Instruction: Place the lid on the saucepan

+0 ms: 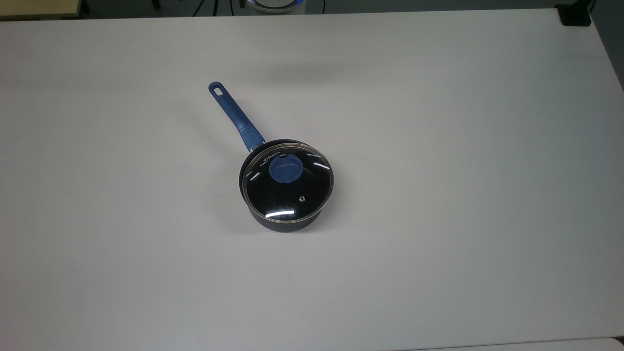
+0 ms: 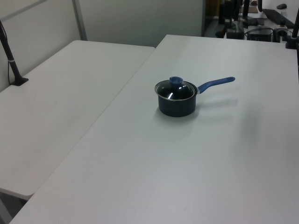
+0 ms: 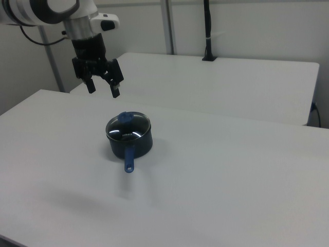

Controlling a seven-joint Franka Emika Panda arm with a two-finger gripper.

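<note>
White worktop [image 1: 438, 146] carries the saucepan [image 1: 285, 222] with lid [image 1: 287, 183] seated; gripper [image 3: 101, 85] hangs apart, fingers open and empty, task apparently done.

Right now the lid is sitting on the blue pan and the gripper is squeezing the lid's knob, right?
Not quite. The lid does sit on the saucepan, but the gripper is not squeezing the knob. The right view shows it open and empty, raised above the table, up and to the right view's left of the pan.
</note>
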